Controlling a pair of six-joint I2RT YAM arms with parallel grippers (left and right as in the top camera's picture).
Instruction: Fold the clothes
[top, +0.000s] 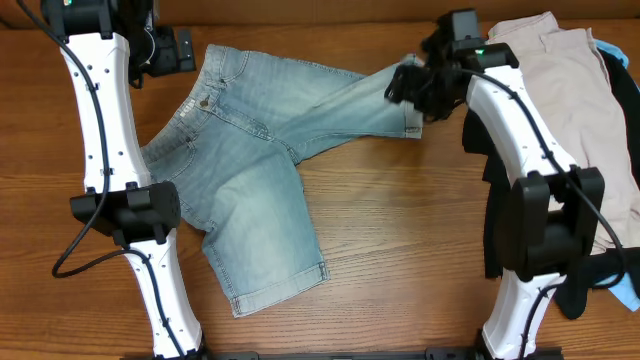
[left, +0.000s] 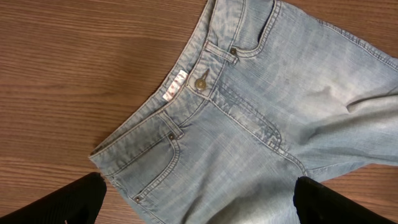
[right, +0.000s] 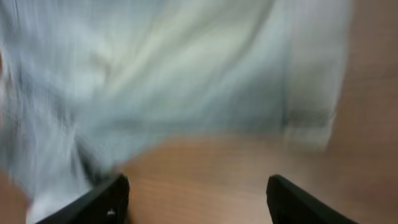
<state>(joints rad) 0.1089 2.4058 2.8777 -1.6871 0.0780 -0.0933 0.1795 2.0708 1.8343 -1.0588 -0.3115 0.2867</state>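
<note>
The clothes in play are faded light-blue denim shorts (top: 250, 170), lying flat on the wooden table with the waistband at the upper left. One leg runs right and the other runs toward the front edge. In the left wrist view the shorts (left: 261, 118) show their waistband, brass button and a pocket. My left gripper (left: 199, 208) hovers open above them, by the waistband (top: 165, 50) in the overhead view. My right gripper (top: 410, 88) is at the hem of the right-running leg. In the blurred right wrist view it (right: 196, 199) is open over bare wood, the denim leg (right: 155, 74) just beyond its fingertips.
A pile of other garments lies at the table's right side: beige (top: 560, 80) on top, black (top: 495, 200) under the right arm, and bright blue (top: 625, 290) at the edge. Bare table (top: 400, 230) lies between the shorts and the pile.
</note>
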